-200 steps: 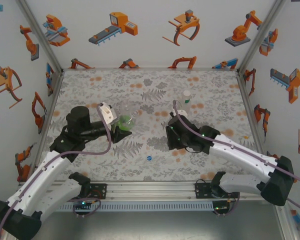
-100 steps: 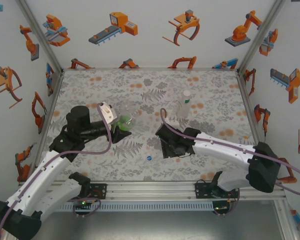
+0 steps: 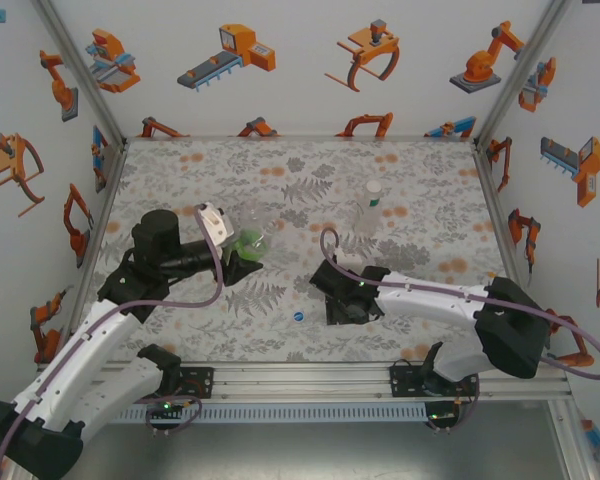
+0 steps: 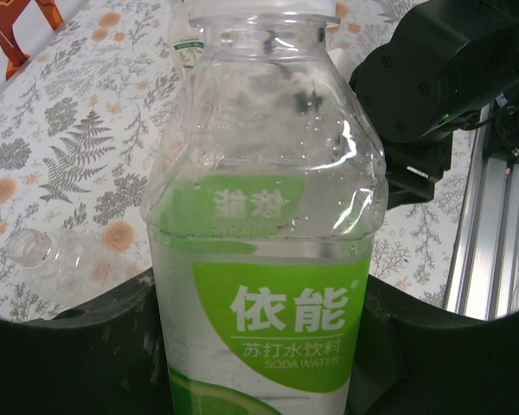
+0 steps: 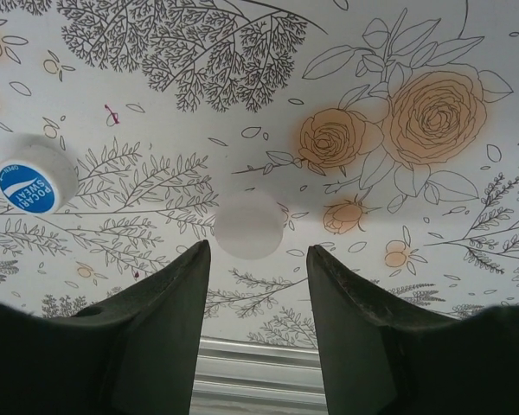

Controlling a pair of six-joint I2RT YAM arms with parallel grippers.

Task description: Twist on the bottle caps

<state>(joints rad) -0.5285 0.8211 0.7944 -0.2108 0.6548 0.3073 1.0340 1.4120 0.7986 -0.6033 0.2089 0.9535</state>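
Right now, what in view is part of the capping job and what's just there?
Job: soda water bottle in left gripper; uncapped clear bottle lying down; upright bottle at the back; white cap below open right gripper; blue Pocari Sweat cap.
Just there: floral table cover; aluminium rail; robot stickers on walls.

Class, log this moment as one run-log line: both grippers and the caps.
left gripper: shut on soda water bottle | right gripper: open above white cap | blue cap: on table
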